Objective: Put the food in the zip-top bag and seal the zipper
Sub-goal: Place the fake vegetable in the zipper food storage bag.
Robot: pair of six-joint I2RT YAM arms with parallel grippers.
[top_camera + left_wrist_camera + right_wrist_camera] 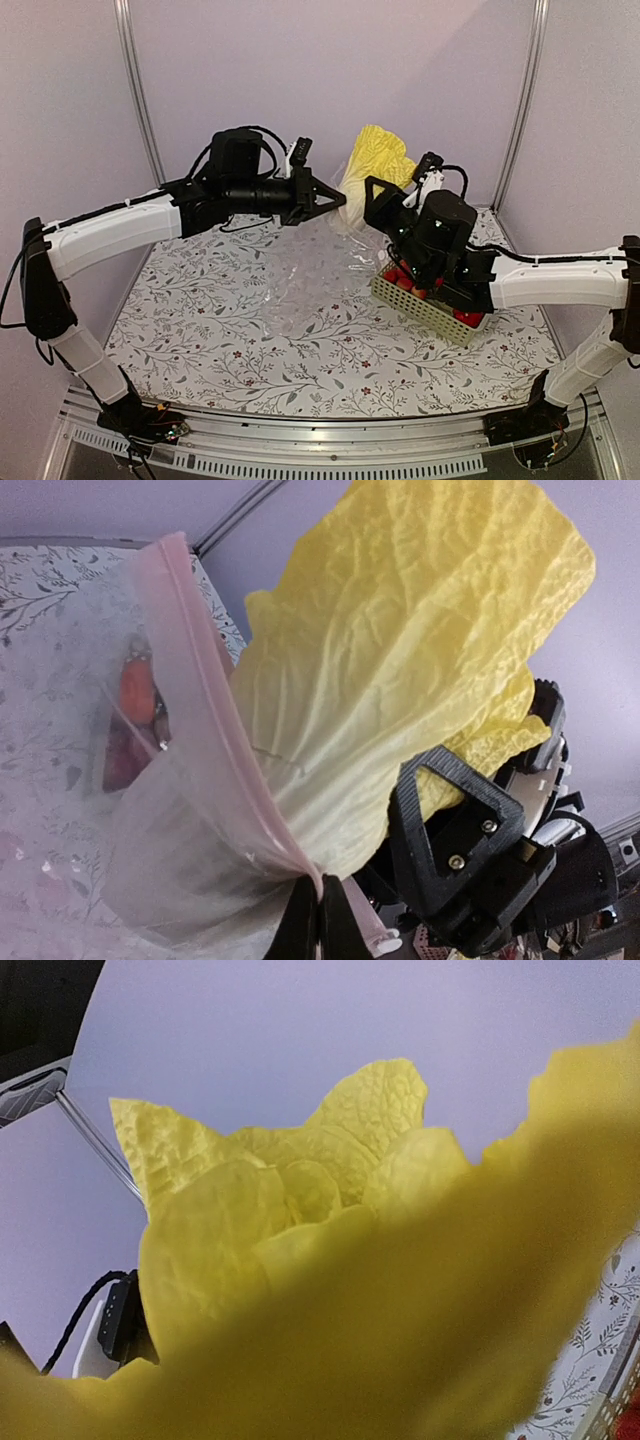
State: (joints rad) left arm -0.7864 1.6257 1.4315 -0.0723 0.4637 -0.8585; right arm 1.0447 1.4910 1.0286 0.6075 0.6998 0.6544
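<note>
Your left gripper [335,203] pinches the bag [300,270] by its zipper [212,680]. Your right gripper [378,200] clamps the cabbage [375,160] at 12 o'clock, base at the mouth. Red fruits [400,278] wait in the basket [425,305] at 3 o'clock, and sealing is still to do.

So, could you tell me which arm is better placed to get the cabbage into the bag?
Right. The right gripper holds the napa cabbage at the bag mouth; the left gripper is busy pinching the zipper.
</note>
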